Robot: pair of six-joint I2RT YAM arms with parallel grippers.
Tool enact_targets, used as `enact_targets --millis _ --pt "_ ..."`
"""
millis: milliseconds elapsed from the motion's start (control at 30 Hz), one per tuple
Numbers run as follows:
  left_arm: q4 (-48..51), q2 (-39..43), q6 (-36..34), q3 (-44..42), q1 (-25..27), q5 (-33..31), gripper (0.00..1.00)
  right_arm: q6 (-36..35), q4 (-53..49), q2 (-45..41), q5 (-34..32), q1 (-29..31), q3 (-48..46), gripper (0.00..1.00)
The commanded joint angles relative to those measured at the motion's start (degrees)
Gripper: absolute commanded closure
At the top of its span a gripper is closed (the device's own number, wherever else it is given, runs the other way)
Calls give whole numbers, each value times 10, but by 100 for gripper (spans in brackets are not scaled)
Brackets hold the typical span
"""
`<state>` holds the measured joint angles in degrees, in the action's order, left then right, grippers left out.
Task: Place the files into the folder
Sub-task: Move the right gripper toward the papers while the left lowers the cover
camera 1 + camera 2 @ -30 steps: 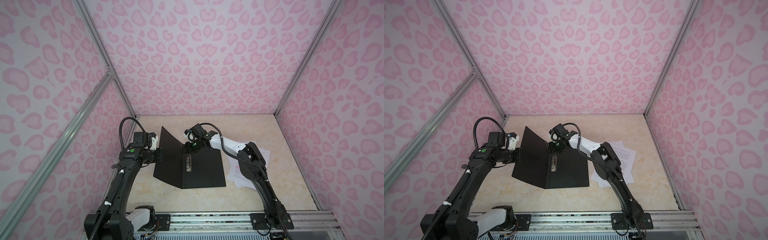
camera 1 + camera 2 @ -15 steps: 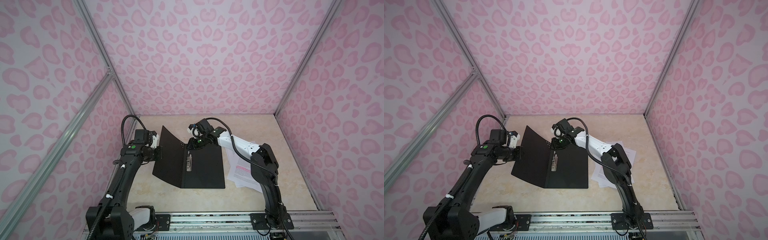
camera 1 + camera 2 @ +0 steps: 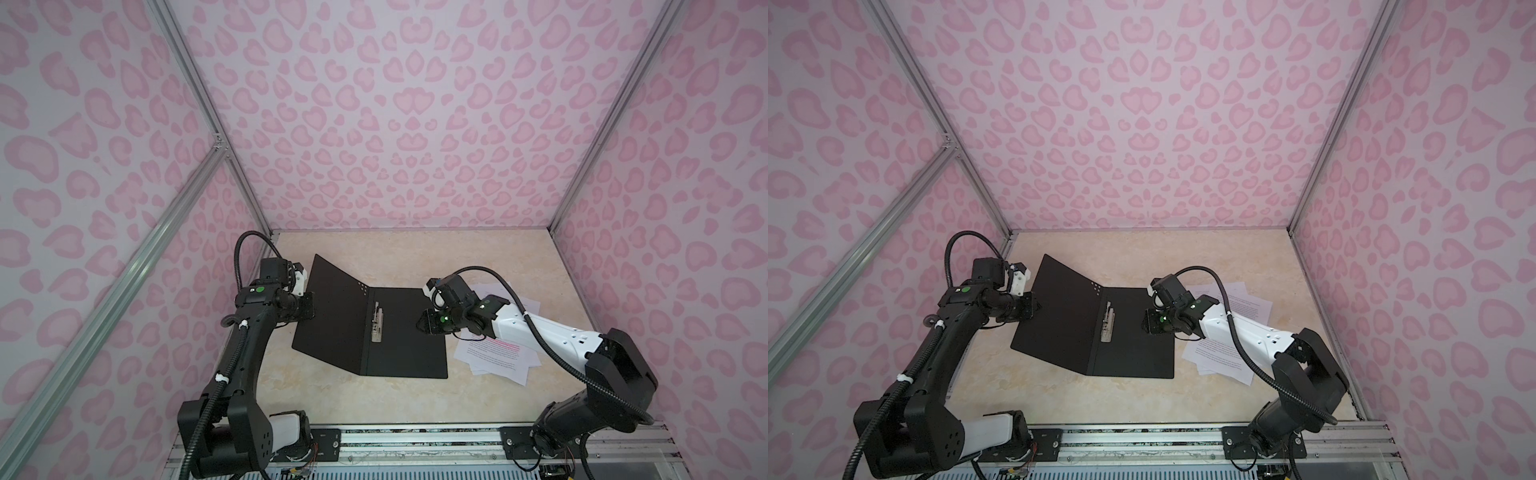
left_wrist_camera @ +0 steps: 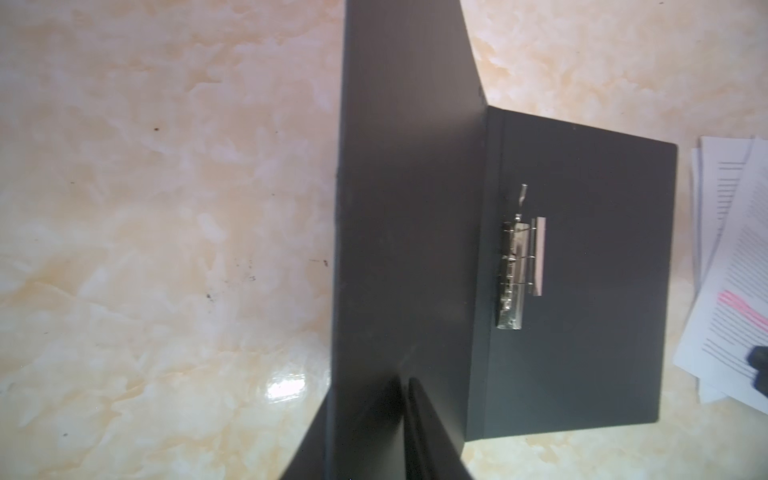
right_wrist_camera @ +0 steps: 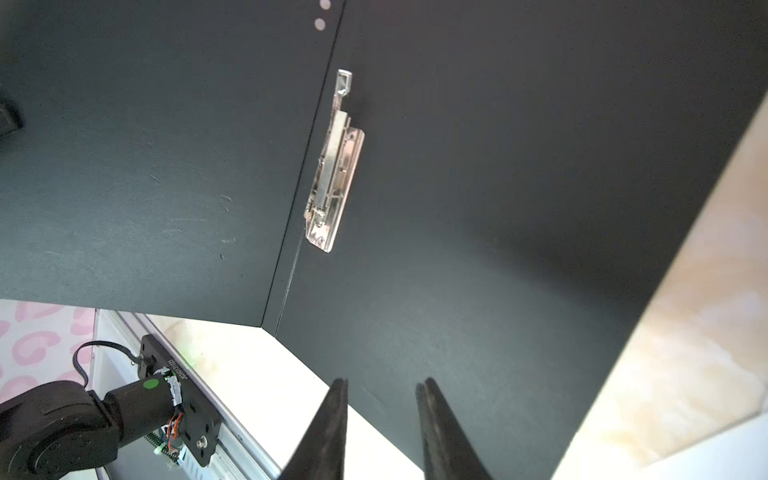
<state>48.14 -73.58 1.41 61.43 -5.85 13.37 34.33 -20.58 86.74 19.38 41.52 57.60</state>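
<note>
The folder (image 3: 399,345) (image 3: 1129,349) lies open with its black inside up and its metal spine clip (image 3: 377,322) (image 5: 332,166) showing. Its right half lies flat, and its left cover (image 4: 395,208) tilts up. My left gripper (image 3: 308,309) (image 4: 370,390) is at that cover's outer edge, open a little, with the cover's edge between its fingers. My right gripper (image 3: 428,328) (image 5: 380,380) hovers open and empty over the flat half (image 5: 519,208), near its right edge. The files (image 3: 498,361) (image 3: 1221,361) (image 4: 739,291), white printed sheets with pink highlights, lie fanned right of the folder, partly under the right arm.
Pink patterned walls (image 3: 415,124) close in the beige marble-look table (image 3: 395,399) on three sides. A metal rail (image 3: 415,440) carrying both arm bases runs along the front edge. The left arm's base (image 5: 62,415) shows in the right wrist view.
My right gripper has drawn back from the far end of the spine, moving right and nearer over the flat half. My left gripper's jaws have loosened on the raised cover.
</note>
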Motion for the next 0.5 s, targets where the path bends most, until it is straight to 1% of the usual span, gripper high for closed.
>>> enact_targets --millis 0,33,233,333,433,467 --pt "8 -8 -27 -14 -13 3 58 39 41 -28 -34 0 -43 67" --pt "6 -14 -29 -17 -17 4 52 47 49 -41 -42 1 -59 67" --pt "9 -54 -36 -23 -32 16 29 81 97 -85 -52 4 -141 67" --pt "13 -74 -27 -22 -38 2 9 89 94 -92 -61 12 -157 66" --pt "17 -88 -20 -19 -52 3 2 89 64 -93 -81 14 -155 65" --pt "16 -89 -19 -19 -58 3 2 89 55 -96 -92 16 -153 64"
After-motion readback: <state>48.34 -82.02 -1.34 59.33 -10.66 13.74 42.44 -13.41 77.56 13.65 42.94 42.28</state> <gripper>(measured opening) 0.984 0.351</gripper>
